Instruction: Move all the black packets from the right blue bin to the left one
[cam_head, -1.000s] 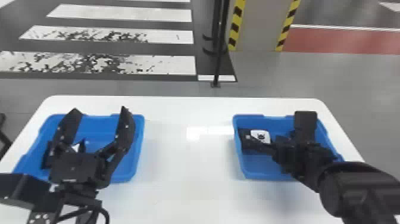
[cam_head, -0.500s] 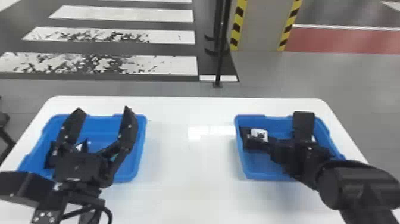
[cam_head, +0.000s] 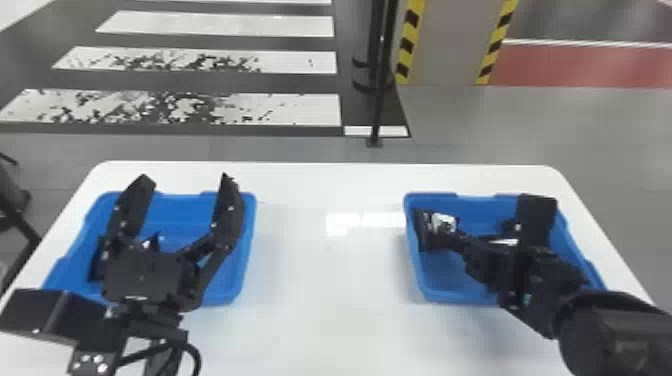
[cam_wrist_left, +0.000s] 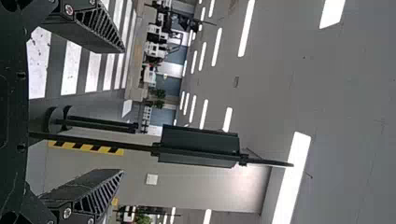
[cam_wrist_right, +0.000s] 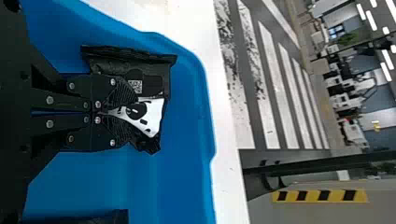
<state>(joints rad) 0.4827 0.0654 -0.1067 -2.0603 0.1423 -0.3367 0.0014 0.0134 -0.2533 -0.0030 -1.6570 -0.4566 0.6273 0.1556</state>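
Observation:
In the head view, my left gripper stands open above the left blue bin; its spread fingers show in the left wrist view too, where the gripper has nothing between them. My right gripper is low inside the right blue bin, at a black packet by the bin's left wall. The right wrist view has that gripper shut on the black packet, across its white label. Another black item lies in this bin. A dark packet is partly hidden in the left bin.
Both bins stand on a white table, with a wide stretch of tabletop between them. Behind the table's far edge rises a thin black post. The right forearm crosses the right bin's near right side.
The whole head view has shifted slightly, moving table and bins a little to the right in it. Both grippers keep nearly the same places over their bins.

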